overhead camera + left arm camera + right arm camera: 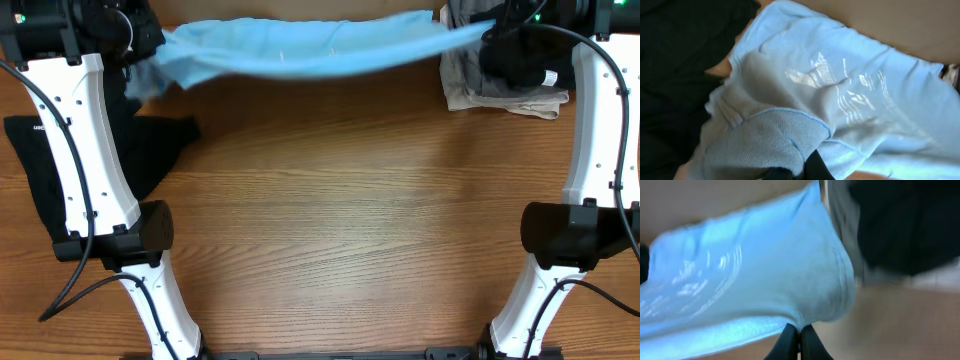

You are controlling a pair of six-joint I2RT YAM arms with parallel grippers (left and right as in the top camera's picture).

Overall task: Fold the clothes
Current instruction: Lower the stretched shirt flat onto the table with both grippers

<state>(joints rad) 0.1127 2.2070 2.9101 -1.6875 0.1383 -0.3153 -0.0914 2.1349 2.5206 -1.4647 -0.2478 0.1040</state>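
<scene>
T-shirt spans the table's far edge; top lies at left

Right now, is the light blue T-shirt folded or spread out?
Spread out, not folded: the light blue T-shirt stretches between the left gripper and the right gripper, each shut on one end.

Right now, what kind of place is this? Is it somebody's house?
Probably a robot test lab, not a home. Two white robot arms stand at a plain wooden table, stretching a light blue T-shirt between them, with a black top and a grey pile of clothes lying at the sides.
</scene>
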